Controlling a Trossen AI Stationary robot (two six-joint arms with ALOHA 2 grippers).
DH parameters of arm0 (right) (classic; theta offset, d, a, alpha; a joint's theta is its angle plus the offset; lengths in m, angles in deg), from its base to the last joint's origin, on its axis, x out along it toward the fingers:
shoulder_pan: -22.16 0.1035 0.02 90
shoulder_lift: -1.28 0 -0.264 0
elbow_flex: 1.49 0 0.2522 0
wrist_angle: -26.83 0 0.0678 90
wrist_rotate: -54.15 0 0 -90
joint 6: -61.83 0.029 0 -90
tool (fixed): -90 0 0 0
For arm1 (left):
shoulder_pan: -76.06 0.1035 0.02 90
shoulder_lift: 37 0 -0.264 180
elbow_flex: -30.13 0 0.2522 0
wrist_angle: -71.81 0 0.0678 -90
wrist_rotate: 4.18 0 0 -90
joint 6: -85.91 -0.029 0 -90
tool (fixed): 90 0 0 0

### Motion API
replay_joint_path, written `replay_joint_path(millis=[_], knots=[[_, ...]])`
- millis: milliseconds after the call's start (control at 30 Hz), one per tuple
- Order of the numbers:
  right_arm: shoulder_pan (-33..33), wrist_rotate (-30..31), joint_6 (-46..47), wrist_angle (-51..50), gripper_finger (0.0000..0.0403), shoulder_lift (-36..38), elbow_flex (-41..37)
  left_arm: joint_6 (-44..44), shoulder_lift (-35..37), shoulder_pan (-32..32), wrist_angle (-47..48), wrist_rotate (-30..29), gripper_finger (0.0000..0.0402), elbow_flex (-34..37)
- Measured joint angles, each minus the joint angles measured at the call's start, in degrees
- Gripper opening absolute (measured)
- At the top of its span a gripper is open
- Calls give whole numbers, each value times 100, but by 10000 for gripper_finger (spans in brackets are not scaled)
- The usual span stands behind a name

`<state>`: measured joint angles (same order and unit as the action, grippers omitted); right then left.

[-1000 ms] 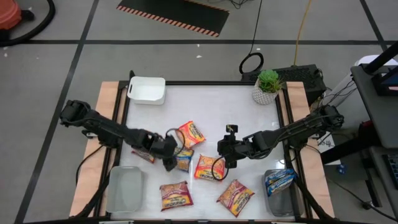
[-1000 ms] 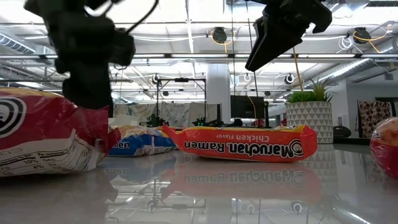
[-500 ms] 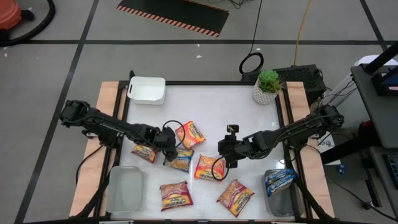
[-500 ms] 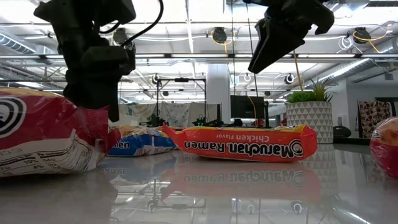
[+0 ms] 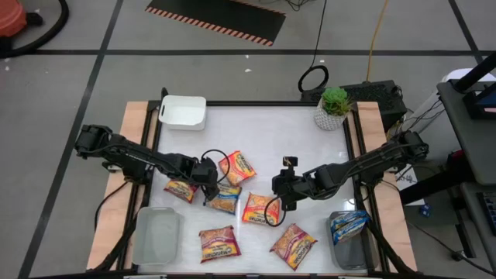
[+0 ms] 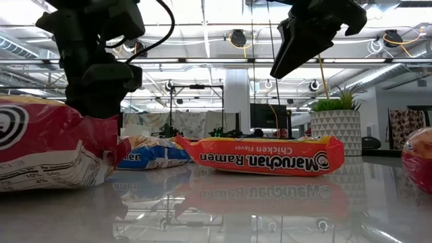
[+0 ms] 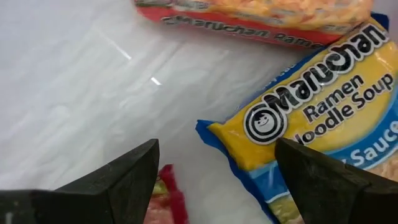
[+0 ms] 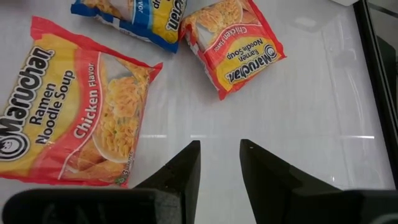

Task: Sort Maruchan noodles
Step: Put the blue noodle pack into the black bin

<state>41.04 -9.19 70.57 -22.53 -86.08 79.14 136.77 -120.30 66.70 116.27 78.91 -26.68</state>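
Observation:
Several Maruchan noodle packets lie flat on the white table: a blue one [image 5: 225, 200], orange-red ones [image 5: 239, 167] [image 5: 261, 209] [image 5: 293, 244] and dark red ones [image 5: 180, 188] [image 5: 218, 242]. Another blue packet [image 5: 348, 225] lies in the clear bin at the near right. My left gripper [image 5: 208, 187] hangs open, pointing down over the gap between the dark red packet [image 7: 169, 186] and the corner of the blue packet [image 7: 249, 140], touching neither. My right gripper [image 5: 276, 199] hovers above the table by the middle orange-red packet [image 8: 68, 106], its fingers [image 8: 180, 168] a little apart with nothing between them.
A white bin [image 5: 184, 112] stands at the far left and a potted plant [image 5: 333, 107] at the far right. A clear bin [image 5: 157, 236] sits at the near left, another [image 5: 350, 246] at the near right. Bare table lies between the white bin and the plant.
My left gripper has gone a little toward the table's far edge, off the near part of the blue packet and over its left corner, staying open. The dark red packet beside it now shows from under the arm. The packets have kept their places.

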Motion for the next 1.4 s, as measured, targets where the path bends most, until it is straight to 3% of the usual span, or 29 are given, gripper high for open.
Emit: replay_joint_path(millis=[200,433,600,1400], knots=[[0,2,0,0,105,0,2,-263,0,-16,-558,400,279,4],[0,2,0,0,105,0,2,-470,0,-69,-698,416,205,4],[0,2,0,-1,105,0,0,-471,-2,-69,-700,415,177,4],[0,2,22,-17,105,0,0,159,164,-10,225,-169,172,9]])
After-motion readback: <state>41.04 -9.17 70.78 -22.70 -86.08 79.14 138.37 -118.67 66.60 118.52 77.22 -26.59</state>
